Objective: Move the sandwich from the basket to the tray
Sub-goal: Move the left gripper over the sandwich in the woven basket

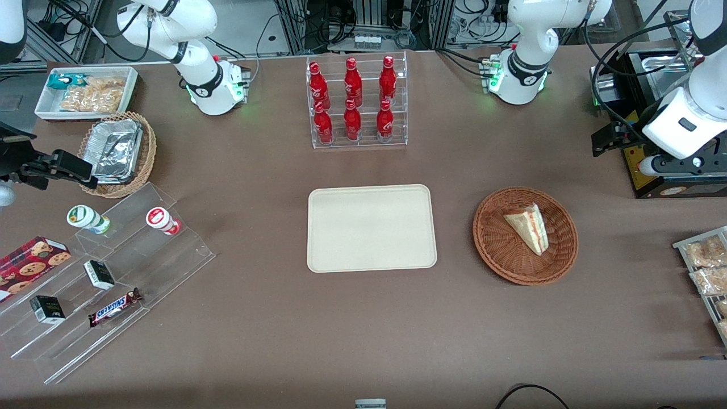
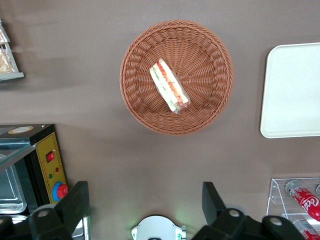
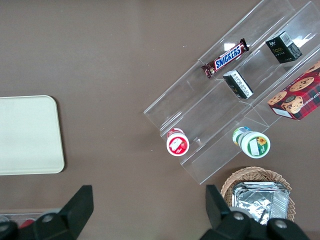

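Observation:
The sandwich (image 1: 529, 227) is a pale bread wedge with red and green filling, lying in the round reddish-brown wicker basket (image 1: 494, 250). The cream tray (image 1: 372, 227) lies flat beside the basket, toward the parked arm's end, with nothing on it. My left gripper (image 1: 608, 139) hangs above the table, farther from the front camera than the basket and toward the working arm's end. It is open and empty. In the left wrist view the sandwich (image 2: 169, 86) lies in the basket (image 2: 210, 60), well apart from the wide-spread gripper (image 2: 145, 205); the tray's (image 2: 292, 90) edge shows too.
A black appliance box (image 1: 653, 113) stands close by the gripper. A rack of snack bags (image 1: 707, 267) sits at the working arm's end. A clear rack of red bottles (image 1: 356, 102) stands farther back than the tray. Acrylic steps with snacks (image 1: 108, 272) lie toward the parked arm's end.

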